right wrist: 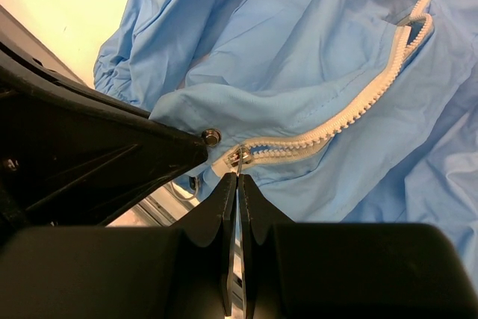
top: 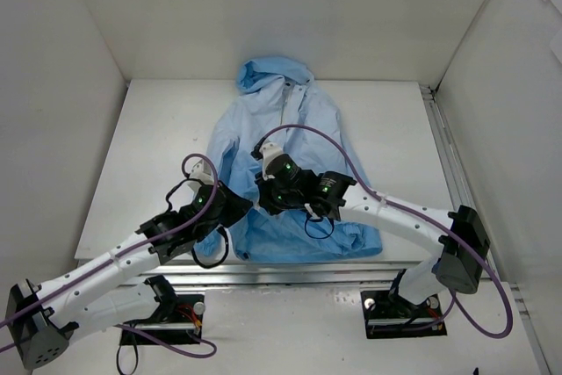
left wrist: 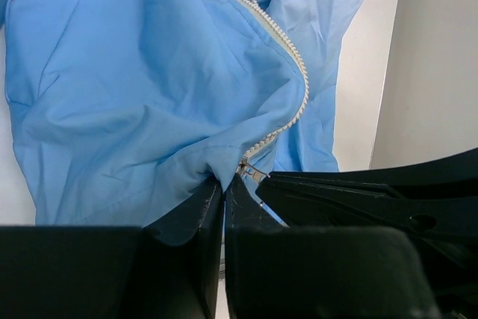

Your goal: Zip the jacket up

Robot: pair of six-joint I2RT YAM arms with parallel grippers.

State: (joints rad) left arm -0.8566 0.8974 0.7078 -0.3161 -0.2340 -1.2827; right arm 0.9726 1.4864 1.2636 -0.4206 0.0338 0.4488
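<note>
Slider (right wrist: pixel 239 158) of metal sits pinched in my right fingers (right wrist: pixel 258 214); my left fingers (left wrist: pixel 202 218) clamp the hem of the thin light-blue jacket (left wrist: pixel 134 87) beside it. Its white zipper (right wrist: pixel 351 114) runs away hoodward.

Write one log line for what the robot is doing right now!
left gripper: shut on jacket beside zipper | right gripper: shut on zipper pull

a light-blue jacket (top: pixel 281 133) is seen spread on a white table (top: pixel 132 177), its hood (top: pixel 268 72) laid toward the far wall. the left gripper (top: pixel 246 207) and right gripper (top: pixel 267 198) are held close together over the lower front, just above the hem. their jaws cannot be made out. purple cables (top: pixel 303 127) are draped along both arms.
</note>
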